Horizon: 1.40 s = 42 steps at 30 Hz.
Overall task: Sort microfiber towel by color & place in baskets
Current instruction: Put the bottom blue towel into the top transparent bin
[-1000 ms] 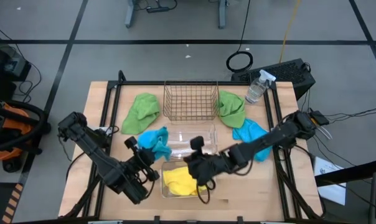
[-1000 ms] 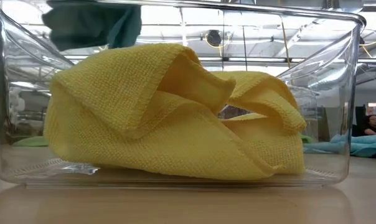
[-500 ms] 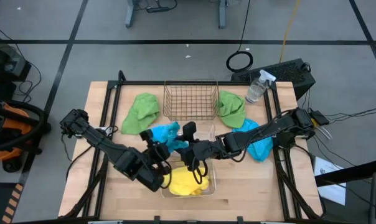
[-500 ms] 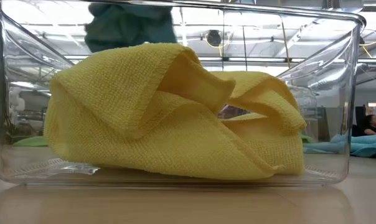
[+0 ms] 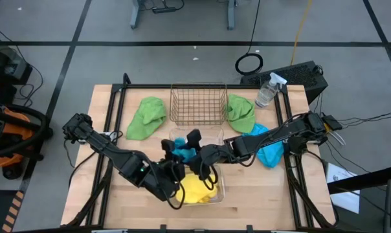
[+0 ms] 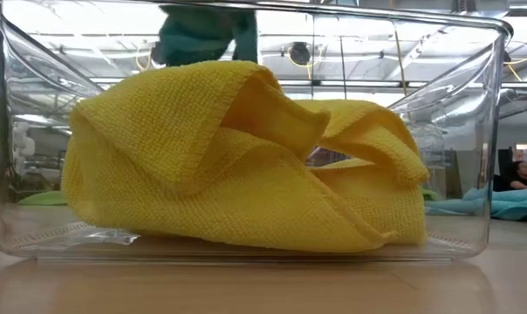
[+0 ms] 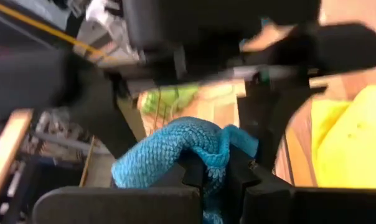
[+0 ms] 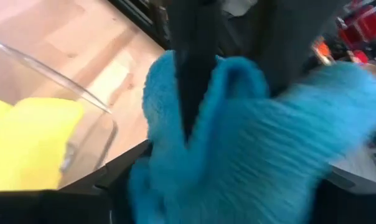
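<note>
While the left gripper (image 5: pixel 174 157) pinches a sky-blue microfiber towel (image 5: pixel 181 148), the right gripper (image 5: pixel 194 141) stands spread beside it.
Both meet above the middle clear plastic basket (image 5: pixel 216 137); yellow cloths (image 5: pixel 194 188) fill the nearer clear plastic basket (image 5: pixel 222 186).

A clear spray bottle (image 5: pixel 267 89) is seen standing at the far right corner of the wooden counter (image 5: pixel 105 110). Beyond it, on the grey floor (image 5: pixel 182 65), a black box (image 5: pixel 299 76) and a coiled cable (image 5: pixel 249 64) are seen. An orange and black machine (image 5: pixel 8 139) is seen left of the counter.
</note>
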Tool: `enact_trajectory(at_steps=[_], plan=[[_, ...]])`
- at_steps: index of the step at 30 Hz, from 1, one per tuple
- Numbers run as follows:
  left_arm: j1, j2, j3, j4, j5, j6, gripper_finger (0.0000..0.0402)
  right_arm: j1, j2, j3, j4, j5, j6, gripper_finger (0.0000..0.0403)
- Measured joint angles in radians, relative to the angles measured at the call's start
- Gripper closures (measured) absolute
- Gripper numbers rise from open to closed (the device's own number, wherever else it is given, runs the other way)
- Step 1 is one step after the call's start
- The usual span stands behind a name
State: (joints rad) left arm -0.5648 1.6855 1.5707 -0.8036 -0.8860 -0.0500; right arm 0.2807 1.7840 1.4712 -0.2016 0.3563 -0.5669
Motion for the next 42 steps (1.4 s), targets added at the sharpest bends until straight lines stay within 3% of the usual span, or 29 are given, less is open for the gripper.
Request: enact_trajectory(at_steps=[6, 14, 18, 22, 28, 33, 42], plan=[[0.000, 0.000, 0.000, 0.071, 0.004, 0.089, 0.0381, 0.003, 0.000, 0.000, -0.033, -0.019, 0.025, 0.0164], [-0.021, 0.002, 0.000, 0.094, 0.035, 0.082, 0.0381, 0.006, 0.000, 0.002, -0.113, -0.007, 0.114, 0.0312], [-0.024, 0.002, -0.006, 0.095, 0.048, -0.010, 0.0379, 0.012, 0.000, 0.002, -0.131, -0.001, 0.136, 0.0375], [-0.023, 0.002, -0.007, 0.057, 0.055, -0.117, 0.0353, 0.020, -0.011, 0.002, -0.177, 0.014, 0.151, 0.0378], [-0.040, 0.002, -0.007, 0.030, 0.045, -0.234, 0.0274, 0.021, -0.057, -0.003, -0.336, 0.051, 0.229, 0.0362], [-0.059, 0.002, -0.033, 0.031, 0.043, -0.298, 0.0217, 0.021, -0.093, -0.002, -0.409, 0.063, 0.275, 0.0372], [-0.074, 0.002, -0.103, 0.007, -0.103, -0.447, 0.0197, 0.020, -0.110, -0.025, -0.449, 0.034, 0.290, 0.0368]])
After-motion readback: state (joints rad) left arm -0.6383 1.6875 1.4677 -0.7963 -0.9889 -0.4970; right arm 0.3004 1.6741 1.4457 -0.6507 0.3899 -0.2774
